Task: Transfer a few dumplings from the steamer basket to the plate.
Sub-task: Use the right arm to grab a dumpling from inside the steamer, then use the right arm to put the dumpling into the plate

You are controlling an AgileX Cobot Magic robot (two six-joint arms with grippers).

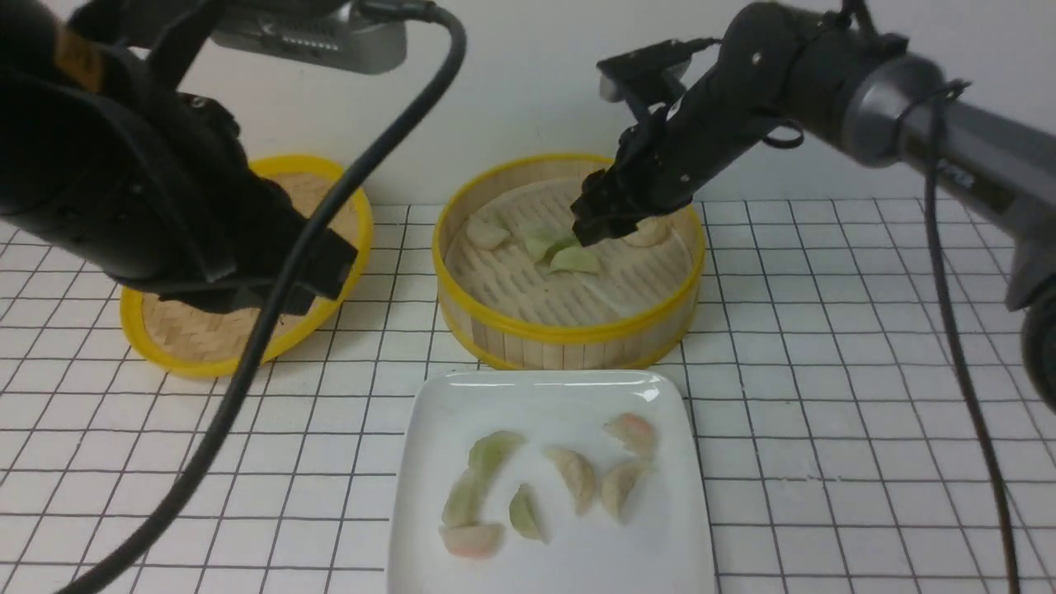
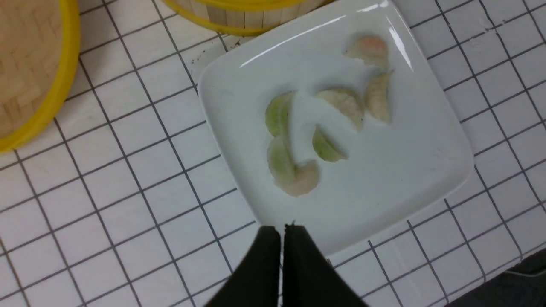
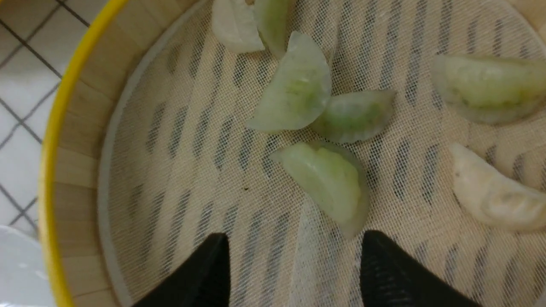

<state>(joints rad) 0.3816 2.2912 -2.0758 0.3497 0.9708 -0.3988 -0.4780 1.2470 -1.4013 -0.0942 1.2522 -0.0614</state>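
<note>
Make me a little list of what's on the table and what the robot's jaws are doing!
plate: white, on the robot's side of the basket, seven dumplings on it
steamer basket: several dumplings inside, mostly green
lid: tilted, left of the basket, partly behind the left arm
left jaws: shut, empty, above the plate's edge
right jaws: open, empty, low over a green dumpling in the basket

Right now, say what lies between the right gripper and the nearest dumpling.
Only bare mesh separates right gripper from dumpling, per the right wrist view.
</note>
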